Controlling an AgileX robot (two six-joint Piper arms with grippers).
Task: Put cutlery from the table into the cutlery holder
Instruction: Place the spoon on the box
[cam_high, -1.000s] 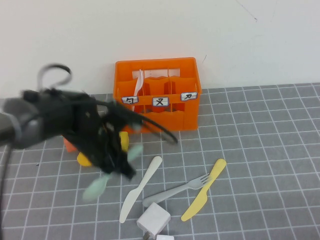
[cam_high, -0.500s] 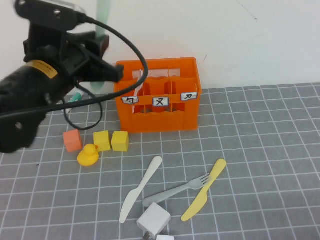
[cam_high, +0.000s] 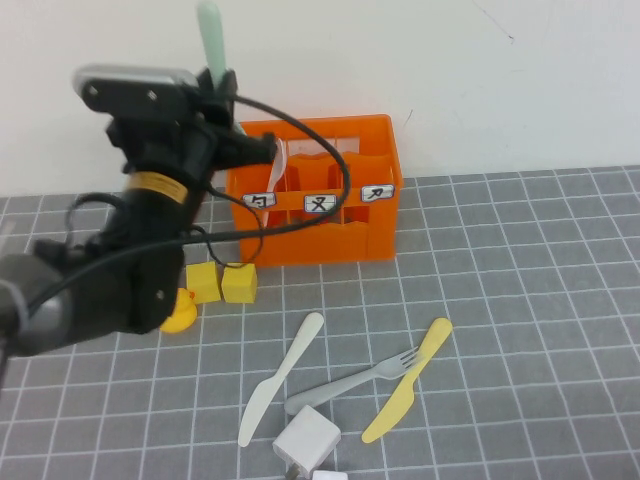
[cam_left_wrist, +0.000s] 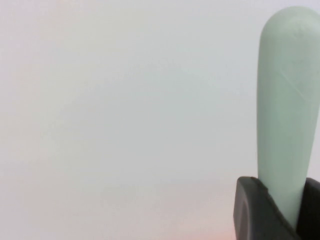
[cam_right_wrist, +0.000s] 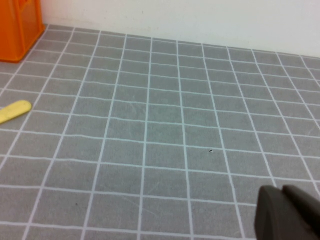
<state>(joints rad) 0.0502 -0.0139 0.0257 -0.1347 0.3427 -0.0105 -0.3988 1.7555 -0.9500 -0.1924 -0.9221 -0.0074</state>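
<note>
- The left gripper (cam_high: 222, 85) is raised above the table (cam_high: 520, 300), at the left rear corner of the cutlery holder (cam_high: 315, 190), and its fingers are clenched on the mint green spoon (cam_high: 211, 40)
- The mint green spoon stands almost upright, its rounded end pointing up in front of the white wall; in the left wrist view the same spoon (cam_left_wrist: 287, 110) rises out of the dark fingers (cam_left_wrist: 255, 212)
- The cutlery holder stands at the back of the table near the wall, and the pale pink spoon (cam_high: 279, 165) is already standing in its left compartment
- Three pieces of cutlery lie on the table in front of the holder: the white knife (cam_high: 281, 376), the grey fork (cam_high: 352, 381) and the yellow knife (cam_high: 407, 381); the grey fork and the yellow knife touch each other
- Two yellow blocks (cam_high: 222, 282) lie just left of the holder's front, beside the left arm
- A white box (cam_high: 307, 441) lies at the near edge, close to the handle end of the fork
- The right gripper (cam_right_wrist: 287, 215) is low over bare table, well apart from the holder; only its dark tip shows in the right wrist view, and it is clenched on nothing
</note>
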